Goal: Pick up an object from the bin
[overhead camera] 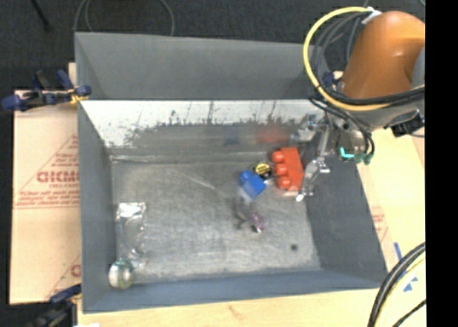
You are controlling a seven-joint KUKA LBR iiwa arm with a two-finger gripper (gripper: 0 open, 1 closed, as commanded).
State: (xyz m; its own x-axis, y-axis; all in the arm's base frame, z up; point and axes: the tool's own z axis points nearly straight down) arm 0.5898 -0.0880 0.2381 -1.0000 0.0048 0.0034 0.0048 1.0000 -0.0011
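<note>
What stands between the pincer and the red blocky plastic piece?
Nothing visible does. The pincer is just right of the red blocky plastic piece; the small blue plastic block lies on its left side.

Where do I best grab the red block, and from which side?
Probably from above, across the red block's narrow width: it lies flat and looks longer front to back than side to side. Its right flank, beside the gripper, has room. The blue piece and a small yellow thing crowd its left, so that side is tight.
</note>
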